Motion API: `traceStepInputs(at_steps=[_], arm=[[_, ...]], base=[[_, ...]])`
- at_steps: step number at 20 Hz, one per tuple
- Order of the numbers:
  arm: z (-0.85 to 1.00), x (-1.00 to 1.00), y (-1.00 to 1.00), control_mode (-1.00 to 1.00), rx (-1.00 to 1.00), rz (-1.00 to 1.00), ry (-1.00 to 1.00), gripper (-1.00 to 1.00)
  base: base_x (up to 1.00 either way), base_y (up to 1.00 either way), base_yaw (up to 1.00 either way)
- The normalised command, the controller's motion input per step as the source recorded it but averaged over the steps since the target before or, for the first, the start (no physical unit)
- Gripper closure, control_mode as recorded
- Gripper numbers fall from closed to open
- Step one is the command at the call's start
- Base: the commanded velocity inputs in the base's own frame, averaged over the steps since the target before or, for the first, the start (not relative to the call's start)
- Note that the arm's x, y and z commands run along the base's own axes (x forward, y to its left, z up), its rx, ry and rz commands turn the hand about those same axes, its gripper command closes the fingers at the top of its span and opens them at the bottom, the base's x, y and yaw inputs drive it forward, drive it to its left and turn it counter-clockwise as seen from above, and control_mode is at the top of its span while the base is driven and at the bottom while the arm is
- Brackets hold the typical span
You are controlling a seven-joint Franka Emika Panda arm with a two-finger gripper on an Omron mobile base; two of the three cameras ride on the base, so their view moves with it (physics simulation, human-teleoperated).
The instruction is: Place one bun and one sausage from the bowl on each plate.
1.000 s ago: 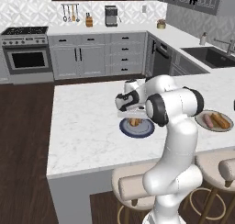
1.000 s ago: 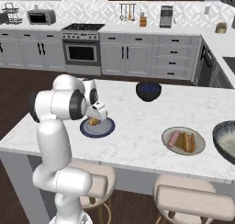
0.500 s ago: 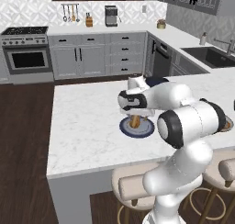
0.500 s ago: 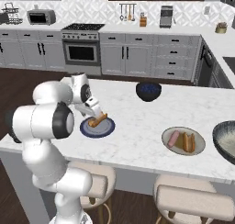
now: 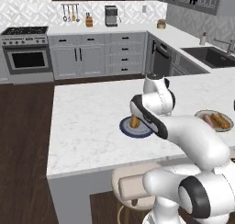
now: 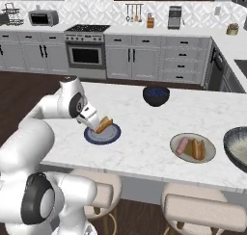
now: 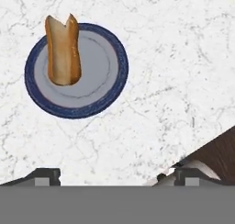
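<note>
In the hand view the blue-rimmed plate (image 7: 76, 70) is seen from above on the marble counter (image 7: 174, 81), with one bun (image 7: 63, 51) lying on its grey centre toward ten o'clock, one end split and reaching over the rim. The two dark fingertips (image 7: 43, 175) are seen at the bottom edge, set wide apart with nothing between them, so the gripper (image 7: 114, 177) is taken as open and empty.

In the right base view the same plate (image 6: 102, 134) is shown with the bun (image 6: 103, 124) tilted on it, and the gripper (image 6: 91, 117) is seen just beside the bun at about nine o'clock, its jaws too small to be read there. That view also shows the beige plate (image 6: 193, 148), well apart at three o'clock, on which one sausage (image 6: 183, 145) and one bun (image 6: 198, 149) are counted. The wide grey bowl (image 6: 238, 147) is cut off by the right edge, and its contents cannot be made out. A dark blue bowl (image 6: 156, 95) stands at the far side of the counter.

In the left base view the blue-rimmed plate (image 5: 133, 127) is partly covered by the arm, and only part of the bun (image 5: 134, 121) is seen; the gripper itself is hidden behind the arm. The beige plate (image 5: 214, 121) is seen at three o'clock, with one sausage (image 5: 209, 120) and one bun (image 5: 221, 120) on it.

Two plates, two buns and one sausage are counted in all.
</note>
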Motion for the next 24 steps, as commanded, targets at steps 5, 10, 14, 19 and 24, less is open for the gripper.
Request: traceStepInputs(at_steps=[5,10,14,19,24], arm=[[0.00,0.00,0.00,1.00,0.00,0.00,0.00,-1.00],[0.00,0.00,0.00,1.00,0.00,0.00,0.00,-1.00],[0.00,0.00,0.00,1.00,0.00,0.00,0.00,-1.00],[0.00,0.00,0.00,1.00,0.00,0.00,0.00,-1.00],[0.00,0.00,0.00,1.00,0.00,0.00,0.00,-1.00]], base=[[-0.97,-0.95,-0.06],[-0.79,-1.00,-0.05],[-0.39,-1.00,-0.02],[0.29,-1.00,-0.01],[0.95,-0.80,0.00]])
